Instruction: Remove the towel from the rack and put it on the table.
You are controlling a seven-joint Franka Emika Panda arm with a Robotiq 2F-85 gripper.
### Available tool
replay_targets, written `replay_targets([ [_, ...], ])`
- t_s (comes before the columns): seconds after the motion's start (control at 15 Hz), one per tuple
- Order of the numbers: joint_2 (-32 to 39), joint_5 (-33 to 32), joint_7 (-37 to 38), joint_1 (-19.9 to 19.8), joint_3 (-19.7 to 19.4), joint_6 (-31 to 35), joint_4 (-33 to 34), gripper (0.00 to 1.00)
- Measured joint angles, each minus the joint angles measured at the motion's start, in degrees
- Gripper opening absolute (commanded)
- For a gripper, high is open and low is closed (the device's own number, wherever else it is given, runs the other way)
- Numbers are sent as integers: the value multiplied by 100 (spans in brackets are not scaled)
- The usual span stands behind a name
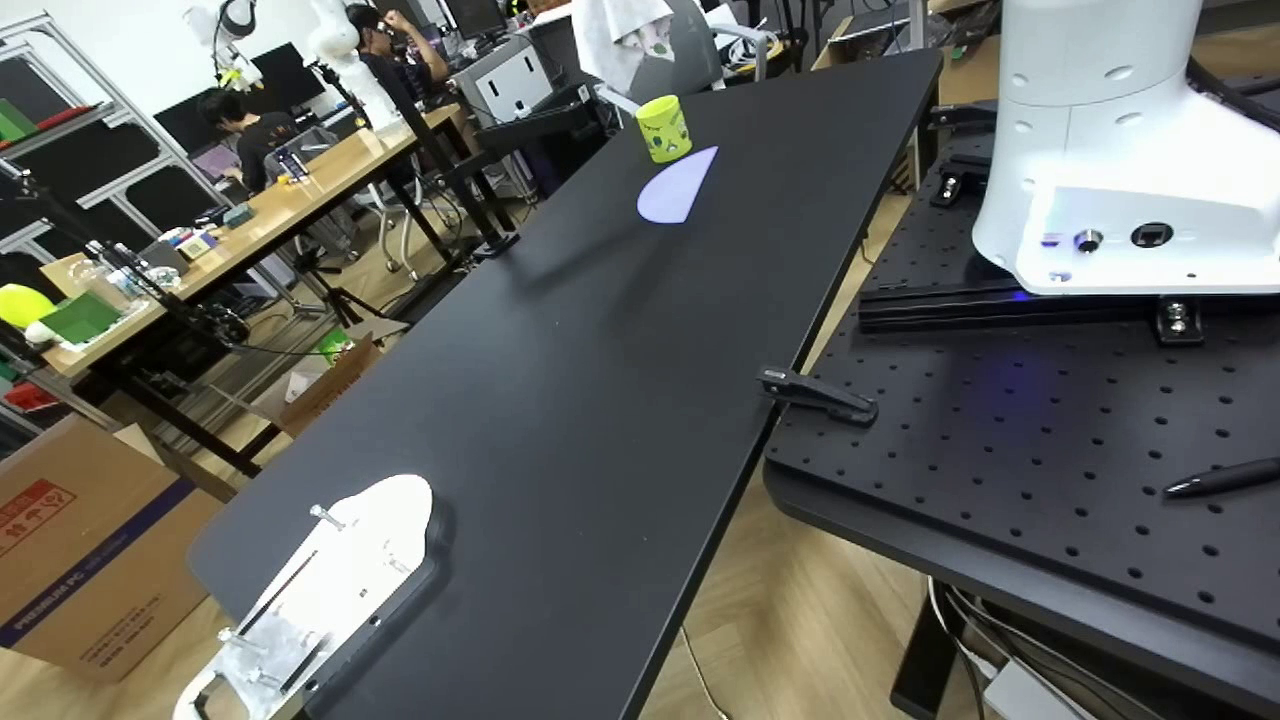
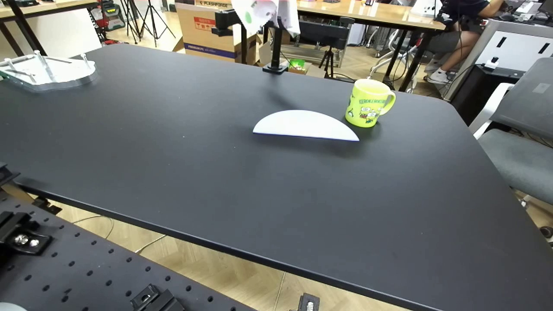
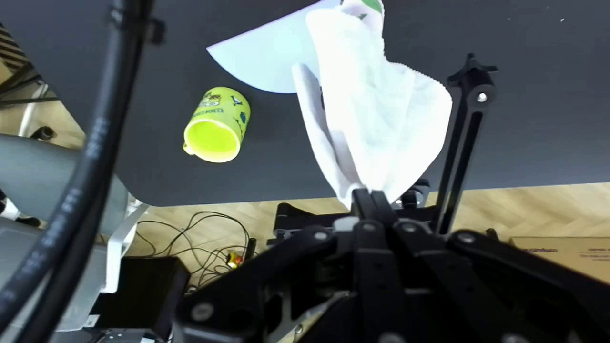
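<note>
The white towel (image 3: pixel 381 109) hangs from my gripper (image 3: pixel 368 194) in the wrist view. The fingers are closed together on its end. The towel also shows at the top edge of both exterior views (image 1: pixel 610 45) (image 2: pixel 287 17), in the air above the black table (image 1: pixel 560 400) (image 2: pixel 207 172). The gripper itself is out of view there. The black rack (image 2: pixel 275 49), a post with a side arm, stands at the table's far edge. It also shows in the wrist view (image 3: pixel 460 157), beside the towel. Whether the towel touches it is hard to tell.
A yellow-green mug (image 2: pixel 366 103) and a flat pale half-oval object (image 2: pixel 304 124) are on the table near the rack. A white board with pegs (image 1: pixel 340 570) lies at the table's end. A black perforated platform (image 1: pixel 1050 450) carries the robot base (image 1: pixel 1110 150).
</note>
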Motion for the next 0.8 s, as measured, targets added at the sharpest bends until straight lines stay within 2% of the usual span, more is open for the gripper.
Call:
replay_targets([
  [0.47,169,-110,75,-524,-247,402,-355,0],
  [0.8,492,-165,-17,-608,-424,844,-577,0],
])
